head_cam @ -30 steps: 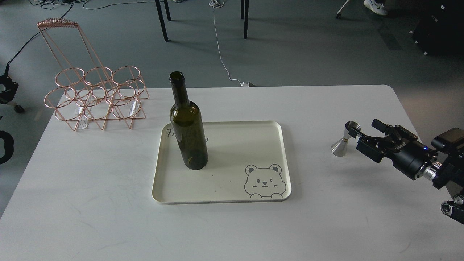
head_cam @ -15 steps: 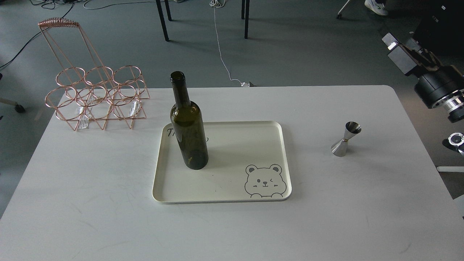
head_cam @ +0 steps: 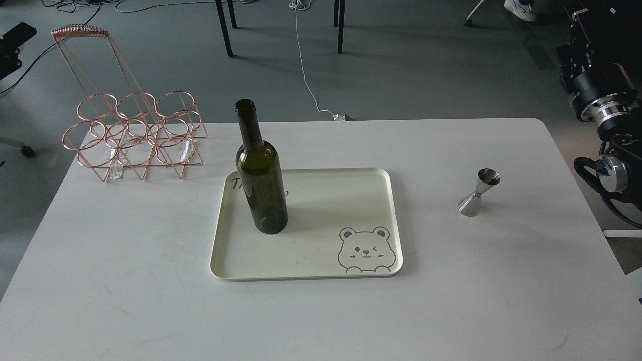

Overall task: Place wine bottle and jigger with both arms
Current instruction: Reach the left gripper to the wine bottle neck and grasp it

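The wine bottle point(head_cam: 261, 185) stands upright on the left part of the cream tray point(head_cam: 321, 200), dark olive-green with an open neck. The jigger point(head_cam: 478, 193) stands upright on the white table to the right of the tray, untouched. My right arm is raised beyond the table's right edge; its gripper point(head_cam: 577, 22) is dark against a dark background at the top right, far above the jigger, and its fingers cannot be told apart. A black part of my left arm point(head_cam: 15, 37) shows at the top left edge, far from the bottle; its fingers cannot be made out.
A copper wire bottle rack point(head_cam: 133, 133) stands at the table's back left corner. The tray has a bear drawing point(head_cam: 364, 250) at its front right. The white table point(head_cam: 150, 301) has its right edge near my right arm. Chair legs and cables lie on the floor behind.
My right gripper has left the jigger's side and swung up and back to the top right. The jigger and bottle have not moved. A part of my left arm has appeared at the top left.
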